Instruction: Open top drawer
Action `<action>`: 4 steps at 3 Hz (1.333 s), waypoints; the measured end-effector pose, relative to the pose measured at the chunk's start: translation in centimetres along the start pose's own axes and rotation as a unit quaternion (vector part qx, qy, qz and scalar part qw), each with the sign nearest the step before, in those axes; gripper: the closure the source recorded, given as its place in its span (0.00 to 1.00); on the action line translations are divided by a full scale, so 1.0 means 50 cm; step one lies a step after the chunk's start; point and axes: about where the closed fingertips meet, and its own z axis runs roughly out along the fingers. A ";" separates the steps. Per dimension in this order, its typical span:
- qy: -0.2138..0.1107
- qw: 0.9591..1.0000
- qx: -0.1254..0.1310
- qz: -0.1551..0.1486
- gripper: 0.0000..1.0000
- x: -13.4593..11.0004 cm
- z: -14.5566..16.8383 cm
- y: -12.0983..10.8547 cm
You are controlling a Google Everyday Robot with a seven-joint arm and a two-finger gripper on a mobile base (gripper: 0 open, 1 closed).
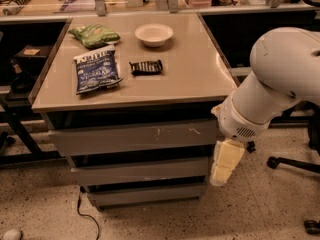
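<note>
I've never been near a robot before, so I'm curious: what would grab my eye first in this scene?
The big white robot arm at the right, its pale hand hanging low beside the right edge of the cabinet. Next, the grey top drawer, scratched right of centre, and on the surface above it a blue chip bag, a green bag, a dark snack bar and a white bowl.
</note>
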 end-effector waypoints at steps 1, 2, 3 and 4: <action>-0.012 1.000 -0.003 0.005 0.00 -0.025 0.071 -0.004; -0.026 1.000 0.009 0.007 0.00 -0.055 0.134 -0.039; -0.032 0.999 0.018 0.003 0.00 -0.072 0.175 -0.078; -0.034 0.999 0.021 -0.001 0.00 -0.083 0.212 -0.107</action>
